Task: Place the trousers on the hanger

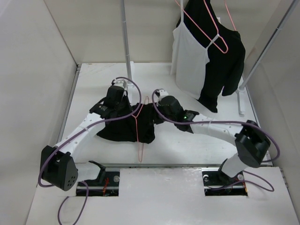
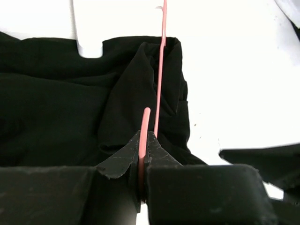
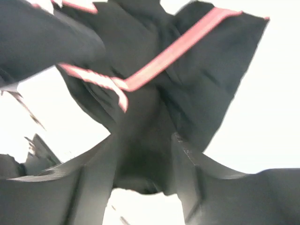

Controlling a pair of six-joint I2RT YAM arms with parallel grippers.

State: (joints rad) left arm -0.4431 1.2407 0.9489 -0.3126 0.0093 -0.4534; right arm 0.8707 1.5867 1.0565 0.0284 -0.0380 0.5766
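Observation:
The black trousers (image 1: pixel 119 127) lie bunched on the white table between my two arms. The pink wire hanger (image 1: pixel 137 126) lies across them, its hook towards my left gripper. My left gripper (image 1: pixel 134 111) is shut on the hanger wire (image 2: pixel 160 75); the wire runs out between its fingertips over the trousers (image 2: pixel 70 108). My right gripper (image 1: pixel 152 116) is at the trousers' right edge. Its jaws stand apart around a fold of the trousers (image 3: pixel 211 79), just below a bend of the hanger (image 3: pixel 173 51). That view is blurred, so contact is unclear.
At the back right a white camisole (image 1: pixel 190 61) on a second pink hanger and a black top (image 1: pixel 227 65) hang from a rack. Rack poles (image 1: pixel 125 37) (image 1: pixel 267 47) and a white foot (image 1: pixel 241 101) stand on the table. Walls close in on both sides.

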